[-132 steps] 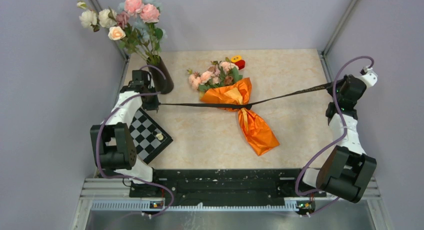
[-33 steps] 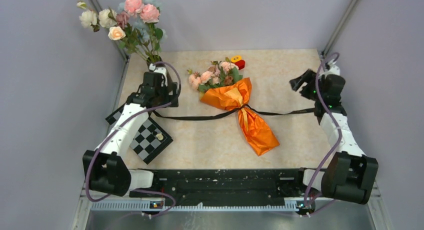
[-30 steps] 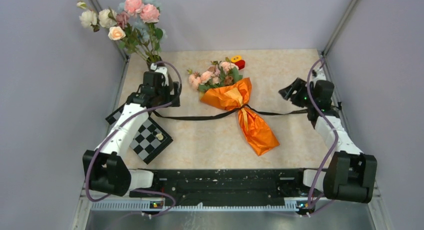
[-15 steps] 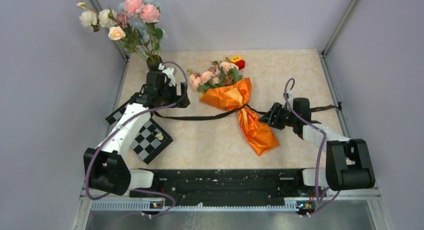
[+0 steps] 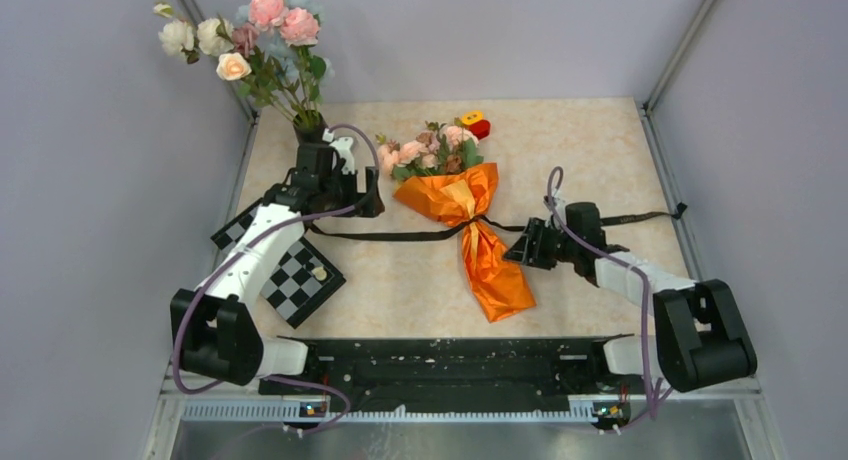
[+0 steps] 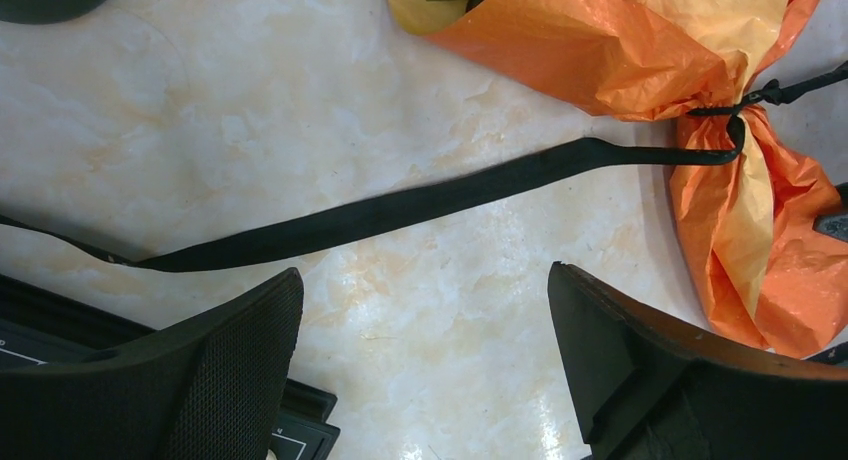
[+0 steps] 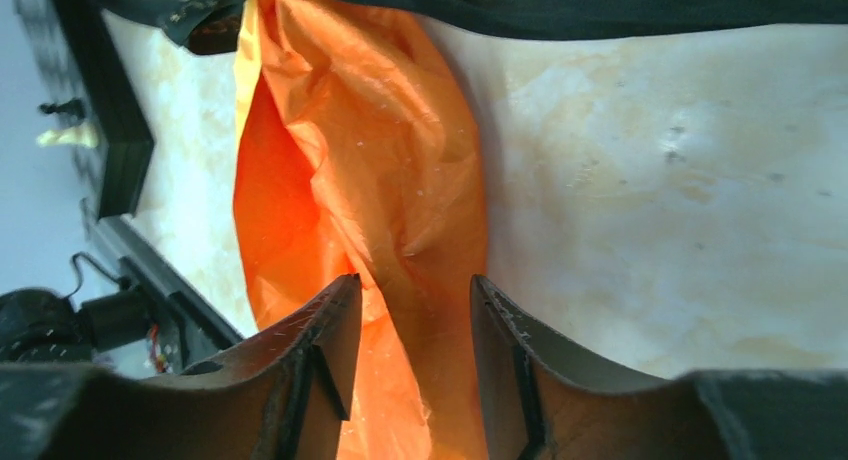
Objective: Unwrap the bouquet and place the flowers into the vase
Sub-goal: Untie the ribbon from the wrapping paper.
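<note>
Starting from the pale marbled surface (image 5: 590,150): smooth, hard, likely letting things slide. Lying flat near its middle, the bouquet (image 5: 460,195): judged light and floppy, blooms toward the far edge, tail toward the arms. At the far left corner, the vase (image 5: 310,132): glossy black, narrow, rigid, already carrying a taller loose bunch (image 5: 255,40). Shiny orange paper (image 5: 495,275): crinkly, probably slippery and easily torn; best taken at the twisted tail. Right hand (image 7: 412,285) set narrow astride a fold of that tail; firm bite or not, cannot tell. Left hand (image 6: 420,290) spread wide, holding nothing, near the ribbon (image 6: 400,205): flat, limp, black, cinched round the waist. Smallest, the flowers (image 5: 432,148): soft heads, stems hidden in the paper, probably wanting a gentle grip low down.
</note>
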